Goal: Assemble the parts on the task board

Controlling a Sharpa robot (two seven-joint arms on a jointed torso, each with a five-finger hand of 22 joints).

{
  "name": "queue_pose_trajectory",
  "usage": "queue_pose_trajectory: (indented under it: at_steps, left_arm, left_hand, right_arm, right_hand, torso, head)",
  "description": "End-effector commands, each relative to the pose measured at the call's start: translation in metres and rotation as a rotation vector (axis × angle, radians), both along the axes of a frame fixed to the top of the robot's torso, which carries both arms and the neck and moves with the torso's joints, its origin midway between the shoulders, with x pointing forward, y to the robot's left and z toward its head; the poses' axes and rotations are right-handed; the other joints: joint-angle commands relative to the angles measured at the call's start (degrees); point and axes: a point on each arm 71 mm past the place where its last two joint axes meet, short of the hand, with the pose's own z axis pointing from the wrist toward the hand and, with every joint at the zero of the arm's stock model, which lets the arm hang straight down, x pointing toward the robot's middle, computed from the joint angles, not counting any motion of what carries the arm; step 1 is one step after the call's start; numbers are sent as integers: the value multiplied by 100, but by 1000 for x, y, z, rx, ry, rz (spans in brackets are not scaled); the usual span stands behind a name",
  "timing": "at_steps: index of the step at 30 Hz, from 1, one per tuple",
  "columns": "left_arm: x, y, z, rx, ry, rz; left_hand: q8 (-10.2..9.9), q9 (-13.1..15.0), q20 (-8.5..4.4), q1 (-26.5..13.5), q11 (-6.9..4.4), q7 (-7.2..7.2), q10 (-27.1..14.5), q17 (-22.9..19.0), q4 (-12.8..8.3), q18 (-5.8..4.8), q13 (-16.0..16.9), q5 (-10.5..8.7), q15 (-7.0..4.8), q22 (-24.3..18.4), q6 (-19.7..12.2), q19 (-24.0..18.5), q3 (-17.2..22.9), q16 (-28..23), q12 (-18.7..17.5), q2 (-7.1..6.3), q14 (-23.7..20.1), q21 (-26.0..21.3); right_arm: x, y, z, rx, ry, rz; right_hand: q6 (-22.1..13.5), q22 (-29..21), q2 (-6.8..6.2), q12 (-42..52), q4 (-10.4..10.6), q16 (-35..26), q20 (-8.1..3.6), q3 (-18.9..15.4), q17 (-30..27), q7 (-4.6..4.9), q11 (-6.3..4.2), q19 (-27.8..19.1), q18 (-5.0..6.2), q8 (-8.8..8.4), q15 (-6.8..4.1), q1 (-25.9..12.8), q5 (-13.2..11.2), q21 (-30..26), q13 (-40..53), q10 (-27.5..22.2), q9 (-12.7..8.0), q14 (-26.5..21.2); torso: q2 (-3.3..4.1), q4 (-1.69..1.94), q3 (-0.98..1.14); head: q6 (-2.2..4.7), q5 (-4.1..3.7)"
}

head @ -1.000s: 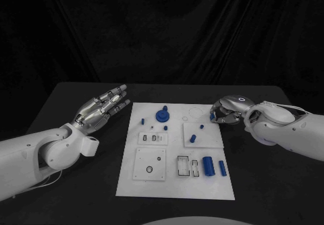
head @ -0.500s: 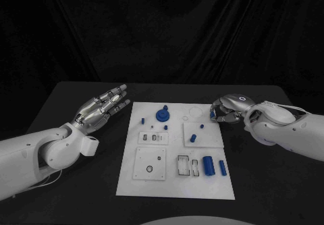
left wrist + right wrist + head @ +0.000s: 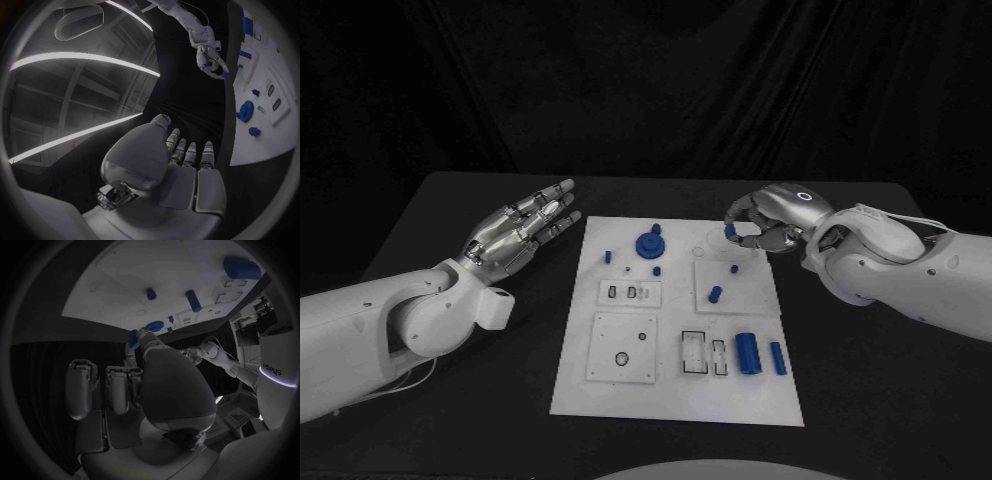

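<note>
Can't really make out the small blue part [image 3: 134, 338] pinched in the right hand [image 3: 764, 226]; mostly buried behind curled fingers, so no telling which way it points. Hangs over the far right corner of the task board [image 3: 678, 405]. Well above the bare table, left hand [image 3: 521, 232] flat, fingers wide apart, holding nothing, just beside the board's left edge. Near the front right, two blue cylinders [image 3: 747, 353] lying lengthwise, pointing front to back.
</note>
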Motion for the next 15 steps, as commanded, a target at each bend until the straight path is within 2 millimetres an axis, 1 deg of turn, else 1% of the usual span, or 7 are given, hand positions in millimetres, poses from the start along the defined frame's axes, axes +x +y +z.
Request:
queue_pose_trajectory:
  at_steps: [1, 3, 6, 8, 10, 12, 15]
  left_arm:
    - [1, -2, 0, -12, -2, -14]
    - [2, -2, 0, -12, -2, -16]
    - [2, -3, 0, -13, -2, -19]
    - [2, -4, 0, -14, -1, -21]
    - [2, -4, 0, -13, 0, -22]
    - [2, -4, 0, -13, 1, -23]
    - [1, -4, -1, -10, 4, -23]
  left_hand:
    - [7, 2, 47, 48, 12, 1, -4, -4, 11, 59, 5, 23, 51, 8, -43, 2, 33, 16, -2, -13, 1, 3]
    - [6, 2, 51, 47, 16, 0, -5, -5, 4, 59, 4, 24, 52, 7, -46, 0, 50, 14, -3, -11, 0, 1]
    - [6, 2, 51, 47, 16, 0, -5, -5, 4, 59, 4, 24, 52, 7, -46, 0, 50, 14, -3, -11, 0, 1]
    - [5, 2, 51, 47, 16, -1, -5, -5, 2, 59, 4, 25, 51, 7, -52, 0, 54, 14, -6, -10, 0, 1]
    - [5, 2, 51, 47, 16, -1, -5, -5, 2, 59, 4, 25, 51, 7, -52, 0, 54, 14, -6, -10, 0, 1]
    - [5, 2, 51, 47, 16, -1, -5, -5, 2, 59, 4, 25, 51, 7, -52, 0, 54, 14, -6, -10, 0, 1]
    - [10, 5, 51, 46, 16, 7, -5, -4, -1, 59, 6, 26, 48, 7, -26, 0, 62, 15, 3, -9, 0, 1]
  right_arm:
    - [-2, 28, 8, 3, -52, 51]
    - [-2, 47, 9, -3, -52, 93]
    - [-2, 73, 8, -12, -44, 148]
    - [-3, 86, 5, -17, -33, 175]
    - [-5, 96, 3, -21, -24, 195]
    - [-6, 105, 0, -28, -10, 213]
    - [-8, 115, -4, -41, 14, 232]
  right_hand:
    - [11, 1240, 36, 14, -59, 15, -25, 17, 1510, 25, -15, 209, -23, 38, -14, 29, 6, -29, 1509, 600, 12, 615]
    - [10, 1235, 37, 14, -63, 15, -25, 19, 1510, 26, -14, 202, -20, 39, -13, 31, 9, -42, 1509, 600, 13, 615]
    - [0, 1225, 38, 14, -72, 15, -23, 24, 1510, 32, -4, 187, -12, 38, -9, 31, 18, -73, 1509, 600, 15, 615]
    - [-12, 1220, 37, 14, -81, 15, -20, 27, 1510, 39, 6, 181, -9, 35, -3, 30, 24, -87, 1509, 600, 16, 615]
    - [-21, 1217, 36, 14, -85, 12, -16, 28, 1507, 45, 19, 176, -6, 33, 4, 23, 26, -99, 1509, 600, 17, 614]
    - [-28, 1214, 35, 14, -90, 10, -12, 29, 1504, 50, 28, 173, -5, 32, 11, 19, 26, -106, 1509, 600, 18, 614]
    - [-42, 1210, 37, 14, -101, 8, -3, 34, 1502, 61, 47, 168, -3, 28, 25, 12, 21, -118, 1509, 600, 19, 613]
  torso:
    - [1, 3, -3]
    - [5, 1, 1]
    - [6, 5, 0]
    - [8, -4, 2]
    - [6, -4, 3]
    - [7, 5, -1]
    - [11, 9, 0]
  head:
    - [-11, -5]
    - [-5, -14]
    - [-28, -13]
    - [-42, 2]
    - [-68, 14]
    - [-106, 17]
    - [-121, 23]
